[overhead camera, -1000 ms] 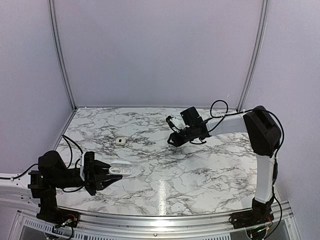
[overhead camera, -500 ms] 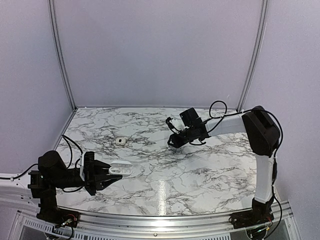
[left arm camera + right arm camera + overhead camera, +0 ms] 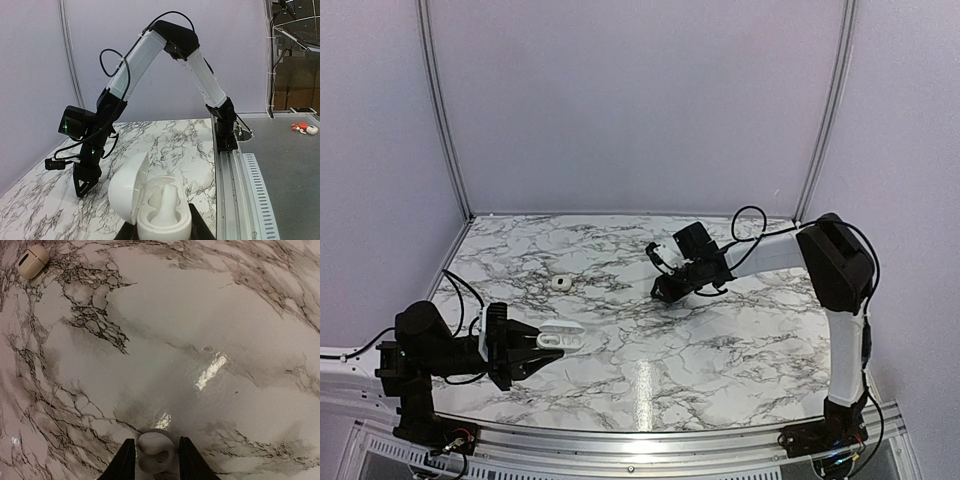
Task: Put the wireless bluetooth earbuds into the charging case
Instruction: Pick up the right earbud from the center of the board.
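My left gripper is shut on the charging case, a glossy white pebble with its lid swung open to the left, held high over the near left of the table; it also shows in the top view. My right gripper is low over the middle of the marble table. Its fingers are open around a small white earbud just above the surface. A second earbud, white with a dark spot, lies loose on the table at the left, between the two arms.
The marble table has a metal rail along its near edge. Purple walls close the back and both sides. The right arm reaches across the table's right half.
My right gripper has moved a little to the left and nearer, lower over the table. The left arm and the case have not moved.
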You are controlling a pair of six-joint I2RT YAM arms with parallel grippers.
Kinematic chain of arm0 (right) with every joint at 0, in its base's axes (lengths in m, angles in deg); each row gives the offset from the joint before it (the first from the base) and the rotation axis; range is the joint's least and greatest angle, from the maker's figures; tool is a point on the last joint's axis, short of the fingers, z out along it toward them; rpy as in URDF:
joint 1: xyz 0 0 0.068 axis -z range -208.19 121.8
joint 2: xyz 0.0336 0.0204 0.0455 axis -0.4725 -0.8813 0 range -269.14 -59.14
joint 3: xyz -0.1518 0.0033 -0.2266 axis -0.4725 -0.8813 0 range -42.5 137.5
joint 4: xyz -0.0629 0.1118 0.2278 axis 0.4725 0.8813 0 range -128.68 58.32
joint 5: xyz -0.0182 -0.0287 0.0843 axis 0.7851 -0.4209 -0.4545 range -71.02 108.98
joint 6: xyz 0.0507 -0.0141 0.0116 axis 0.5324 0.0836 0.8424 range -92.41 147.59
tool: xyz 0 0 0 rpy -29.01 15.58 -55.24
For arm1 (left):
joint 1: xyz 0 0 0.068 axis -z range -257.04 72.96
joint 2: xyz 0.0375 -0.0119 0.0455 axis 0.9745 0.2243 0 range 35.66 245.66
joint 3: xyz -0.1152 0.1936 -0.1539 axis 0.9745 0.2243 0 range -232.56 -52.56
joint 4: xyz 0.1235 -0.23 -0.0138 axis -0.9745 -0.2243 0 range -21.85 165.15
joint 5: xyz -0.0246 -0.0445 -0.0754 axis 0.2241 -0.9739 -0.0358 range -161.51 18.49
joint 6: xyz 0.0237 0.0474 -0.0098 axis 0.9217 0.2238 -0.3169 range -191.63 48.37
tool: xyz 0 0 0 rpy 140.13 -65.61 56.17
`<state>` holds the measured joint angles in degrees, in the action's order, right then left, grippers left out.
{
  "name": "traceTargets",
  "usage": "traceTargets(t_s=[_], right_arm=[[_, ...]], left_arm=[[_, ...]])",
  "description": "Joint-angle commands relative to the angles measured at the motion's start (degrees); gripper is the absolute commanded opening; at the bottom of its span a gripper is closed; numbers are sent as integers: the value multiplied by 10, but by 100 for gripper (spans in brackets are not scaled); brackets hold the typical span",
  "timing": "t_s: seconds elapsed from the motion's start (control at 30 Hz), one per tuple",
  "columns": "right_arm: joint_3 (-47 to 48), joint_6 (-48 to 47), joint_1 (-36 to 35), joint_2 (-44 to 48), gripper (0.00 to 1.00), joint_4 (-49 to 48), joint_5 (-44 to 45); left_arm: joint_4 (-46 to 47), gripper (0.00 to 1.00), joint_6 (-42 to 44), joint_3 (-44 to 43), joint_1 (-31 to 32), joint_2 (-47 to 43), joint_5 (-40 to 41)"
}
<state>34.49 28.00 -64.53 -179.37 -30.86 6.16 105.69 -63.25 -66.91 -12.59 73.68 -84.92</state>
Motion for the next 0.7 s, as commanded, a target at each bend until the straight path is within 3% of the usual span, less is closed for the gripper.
traceTargets(t_s=[0.0,0.3,0.67], right_arm=[[2,-2,-5,19,33,4,-6],[-6,6,17,63,37,-3,-16],[-19,5,25,42,35,-6,-10]], left_arm=[[23,0,6,3,-3,-3,1],[23,0,5,4,-3,-7,-2],[23,0,6,4,-3,-11,-1]])
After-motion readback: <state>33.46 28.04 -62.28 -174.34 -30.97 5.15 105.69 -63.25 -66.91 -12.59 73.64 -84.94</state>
